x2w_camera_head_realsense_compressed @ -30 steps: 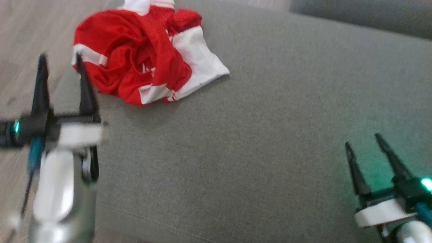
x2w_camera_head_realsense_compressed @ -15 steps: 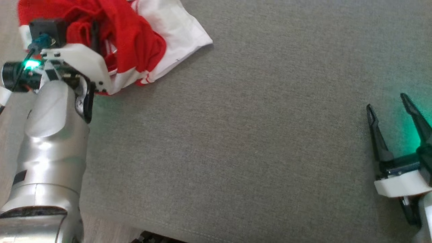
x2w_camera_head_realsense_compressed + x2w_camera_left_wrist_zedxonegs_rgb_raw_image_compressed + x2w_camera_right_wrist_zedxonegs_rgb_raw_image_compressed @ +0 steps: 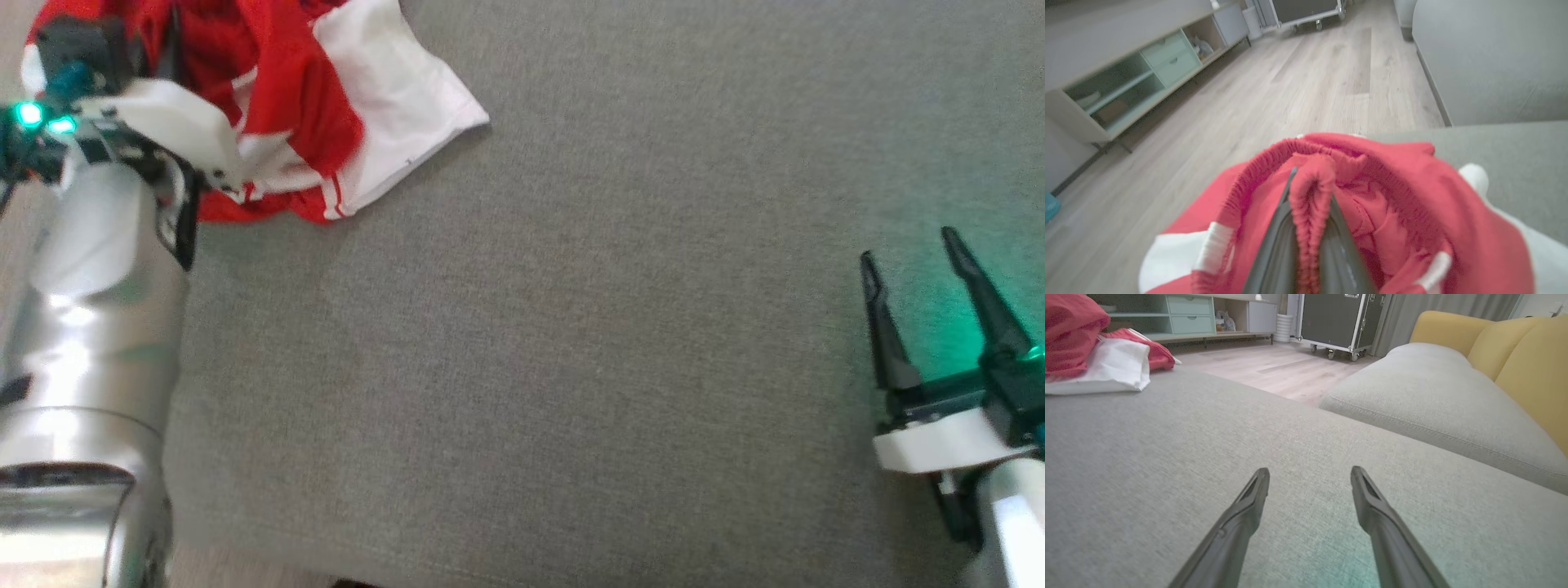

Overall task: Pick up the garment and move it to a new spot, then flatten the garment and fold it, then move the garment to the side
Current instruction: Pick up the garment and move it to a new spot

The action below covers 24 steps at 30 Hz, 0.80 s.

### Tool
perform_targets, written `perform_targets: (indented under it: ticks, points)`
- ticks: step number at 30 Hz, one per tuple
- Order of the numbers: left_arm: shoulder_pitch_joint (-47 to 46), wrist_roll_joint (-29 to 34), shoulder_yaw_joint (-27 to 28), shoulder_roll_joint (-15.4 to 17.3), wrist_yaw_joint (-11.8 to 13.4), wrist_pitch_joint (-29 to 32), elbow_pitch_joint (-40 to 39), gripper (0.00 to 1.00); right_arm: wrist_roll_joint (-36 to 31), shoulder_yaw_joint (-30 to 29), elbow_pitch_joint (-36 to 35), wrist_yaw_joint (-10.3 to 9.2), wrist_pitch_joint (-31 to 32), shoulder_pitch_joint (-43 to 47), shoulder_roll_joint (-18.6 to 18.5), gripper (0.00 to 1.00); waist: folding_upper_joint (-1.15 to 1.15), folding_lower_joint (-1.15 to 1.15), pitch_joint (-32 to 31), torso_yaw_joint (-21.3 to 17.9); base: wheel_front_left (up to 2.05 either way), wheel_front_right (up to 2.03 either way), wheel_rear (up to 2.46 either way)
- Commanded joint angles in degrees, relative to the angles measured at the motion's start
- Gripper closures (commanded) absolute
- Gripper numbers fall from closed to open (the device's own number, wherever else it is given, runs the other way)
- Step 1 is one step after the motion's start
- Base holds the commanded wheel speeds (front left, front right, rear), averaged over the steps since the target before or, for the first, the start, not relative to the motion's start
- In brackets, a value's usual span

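Garment [image 3: 286,114]: crumpled red-and-white jersey shorts with a gathered elastic waistband, bunched at the upper-left corner of the grey woven-fabric cushion [image 3: 571,343] in the head view. My left pincer [image 3: 1310,185]: 2 dark fingers pinching a fold of the red waistband. My right pincer [image 3: 908,245]: 2 fingers spread, low over the cushion, well apart from it.

Left gripper [image 3: 1310,183] reached out far left, silver forearm [image 3: 90,327] extended, fingers clamped on waistband of red garment [image 3: 1392,183]. Right gripper [image 3: 909,247] low right, fingers spread, holding nothing.
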Motion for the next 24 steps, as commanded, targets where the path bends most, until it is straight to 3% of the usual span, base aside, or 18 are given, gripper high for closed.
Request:
perform_targets:
  ticks: [1, 10, 17, 24]
  points:
    - [-3.2, 0.8, 0.1, 4.3, -0.3, -1.5, -2.9, 1.00, 0.6, 1.7, -0.9, -0.04, -0.3, 0.3, 0.9, 0.00, 0.00, 0.00, -4.4, -1.7, 0.00, 0.00, 0.00]
    - [-6.1, 2.9, -4.1, 6.2, -2.5, -0.9, -10.9, 1.00, 1.0, 2.0, 1.0, -0.04, -0.3, 2.0, 7.1, 0.00, 0.00, 0.00, -15.7, -8.3, 0.00, 0.00, 0.00]
    - [-4.5, 1.4, -7.5, 6.5, -3.8, 3.7, -21.3, 1.00, 1.5, 2.0, 1.9, -0.04, -0.3, 4.8, 10.3, 0.00, 0.00, 0.00, -24.3, -17.7, 0.00, 0.00, 0.00]
    - [-0.9, -3.3, -10.2, 5.3, -4.1, 9.7, -32.6, 1.00, 1.9, 3.2, 2.0, -0.04, -0.3, 4.7, 11.3, 0.00, 0.00, 0.00, -25.5, -27.1, 0.00, 0.00, 0.00]
